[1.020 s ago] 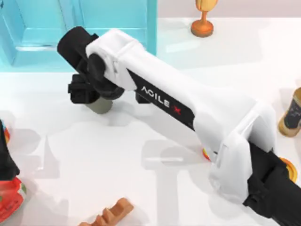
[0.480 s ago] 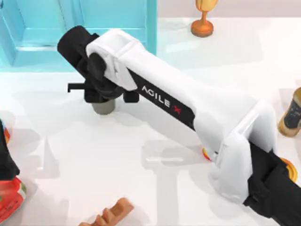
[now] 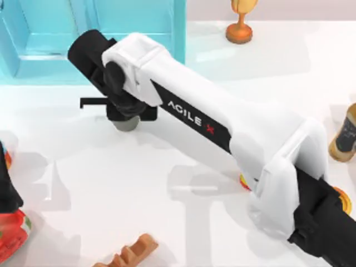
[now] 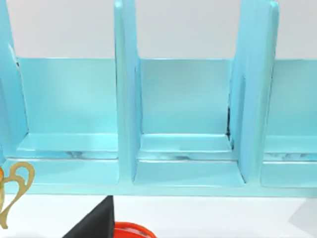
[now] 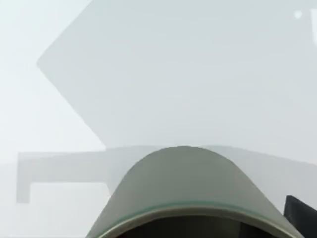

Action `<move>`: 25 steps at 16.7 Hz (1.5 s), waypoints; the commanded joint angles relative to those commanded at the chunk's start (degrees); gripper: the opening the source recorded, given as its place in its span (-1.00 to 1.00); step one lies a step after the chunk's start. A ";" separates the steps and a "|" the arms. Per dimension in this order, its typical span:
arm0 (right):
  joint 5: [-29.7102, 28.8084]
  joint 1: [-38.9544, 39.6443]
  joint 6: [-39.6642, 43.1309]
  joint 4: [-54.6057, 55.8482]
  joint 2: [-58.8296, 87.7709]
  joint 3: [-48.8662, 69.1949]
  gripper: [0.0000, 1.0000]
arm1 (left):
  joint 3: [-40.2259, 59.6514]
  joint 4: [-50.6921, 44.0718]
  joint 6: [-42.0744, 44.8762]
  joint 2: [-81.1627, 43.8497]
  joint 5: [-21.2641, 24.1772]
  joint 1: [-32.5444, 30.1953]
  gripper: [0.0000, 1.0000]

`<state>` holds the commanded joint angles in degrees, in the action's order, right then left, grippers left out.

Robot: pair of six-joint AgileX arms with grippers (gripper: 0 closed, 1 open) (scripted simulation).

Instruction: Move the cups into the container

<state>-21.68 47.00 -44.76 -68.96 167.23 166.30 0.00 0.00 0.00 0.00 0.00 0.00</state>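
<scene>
While the right gripper (image 3: 123, 111) hangs over the olive-grey cup (image 3: 127, 124), I cannot tell its jaws' state.

Cup (image 3: 127, 124): dark olive-grey. Container (image 3: 44, 33): light turquoise blue. Table (image 3: 167, 222): white. Right arm (image 3: 222, 128): white shell, black joints, black band with white lettering and red mark. Goblet (image 3: 239, 28): orange.

The cup (image 3: 127, 123) stands under the right claw (image 3: 119, 108), just before the container (image 3: 179, 33).
</scene>
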 joint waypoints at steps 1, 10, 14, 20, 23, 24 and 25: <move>0.00 0.00 0.00 0.00 0.00 0.00 -1.00 | 0.00 0.00 0.00 0.00 0.00 0.00 1.00; 1.07 -2.27 2.41 3.46 -9.02 -9.60 -1.00 | 0.00 0.00 0.00 0.00 0.00 0.00 1.00; 1.92 -4.21 4.32 6.12 -20.69 -26.25 -1.00 | 0.00 0.00 0.00 0.00 0.00 0.00 1.00; 3.29 -7.32 7.47 10.50 -34.19 -42.33 -1.00 | 0.00 0.00 0.00 0.00 0.00 0.00 1.00; 3.41 -7.58 7.74 10.89 -34.77 -42.92 -1.00 | 0.00 0.00 0.00 0.00 0.00 0.00 1.00; 3.41 -7.58 7.74 10.89 -34.77 -42.92 -1.00 | 0.00 0.00 0.00 0.00 0.00 0.00 1.00; 3.31 -7.26 7.65 10.76 -34.59 -42.78 -1.00 | 0.00 0.00 0.00 0.00 0.00 0.00 1.00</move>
<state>-18.37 39.74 -37.11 -58.19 132.64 123.51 0.00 0.00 0.00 0.00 0.00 0.00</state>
